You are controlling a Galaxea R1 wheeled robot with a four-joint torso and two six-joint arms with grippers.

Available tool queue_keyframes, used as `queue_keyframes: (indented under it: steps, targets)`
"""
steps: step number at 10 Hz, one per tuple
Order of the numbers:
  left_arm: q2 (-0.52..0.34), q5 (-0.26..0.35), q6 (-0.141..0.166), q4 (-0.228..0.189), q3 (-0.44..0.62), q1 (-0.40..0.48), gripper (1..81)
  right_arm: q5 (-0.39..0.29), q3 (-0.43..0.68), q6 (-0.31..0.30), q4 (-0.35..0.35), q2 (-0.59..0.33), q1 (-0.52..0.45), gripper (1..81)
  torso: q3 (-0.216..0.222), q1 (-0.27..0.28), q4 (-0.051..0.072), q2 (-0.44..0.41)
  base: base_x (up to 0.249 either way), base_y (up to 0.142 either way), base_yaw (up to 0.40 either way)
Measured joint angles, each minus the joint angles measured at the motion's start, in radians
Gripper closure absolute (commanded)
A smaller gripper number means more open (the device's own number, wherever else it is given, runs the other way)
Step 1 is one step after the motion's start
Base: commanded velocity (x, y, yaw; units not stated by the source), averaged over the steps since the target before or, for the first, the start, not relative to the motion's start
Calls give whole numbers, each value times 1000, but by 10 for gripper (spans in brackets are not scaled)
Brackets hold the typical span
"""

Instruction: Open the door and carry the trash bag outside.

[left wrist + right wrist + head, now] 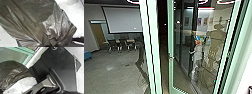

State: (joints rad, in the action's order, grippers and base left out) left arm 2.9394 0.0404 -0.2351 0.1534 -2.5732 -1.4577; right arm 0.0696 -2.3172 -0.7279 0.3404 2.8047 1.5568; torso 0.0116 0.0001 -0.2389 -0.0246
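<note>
- Nearest: the dark, see-through trash bag point(31, 22) is close up at our L wrist cam, its folds pulled tog. into a bunch; we can't tell if our L gripper is clamped on it or loose.
- From our R wrist cam we get the trash bag too, rounded & shiny, w/ a green frame near it; our R gripper's state, gripping or released, we can't tell.
- Next, head view: a pale green post point(151, 47) runs top to btm, just L of ctr.
- R of it, past a narrow dark strip, is the glass door point(171, 65), green-framed, ctr to R.
- In its glass, R of ctr, we see a blurry person point(197, 58); behind it or mirrored, can't tell.
- Grey floor point(111, 70) spans lower L.
- Blue seat point(87, 55), far L edge, mid-ht.
- Farther back: dark chairs point(112, 45) & a table, L of ctr.
- Upper L, we've a big white screen point(122, 18) on the wall, brown door point(98, 35) lower & L of it.
</note>
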Motion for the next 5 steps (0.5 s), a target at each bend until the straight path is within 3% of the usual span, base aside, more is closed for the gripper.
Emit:
queue_keyframes:
  steps: [5]
  targets:
    - [0,2,0,0,-1,3,811,1,-16,1,0,8,2,10,0,0,0,0,0,0,-24]
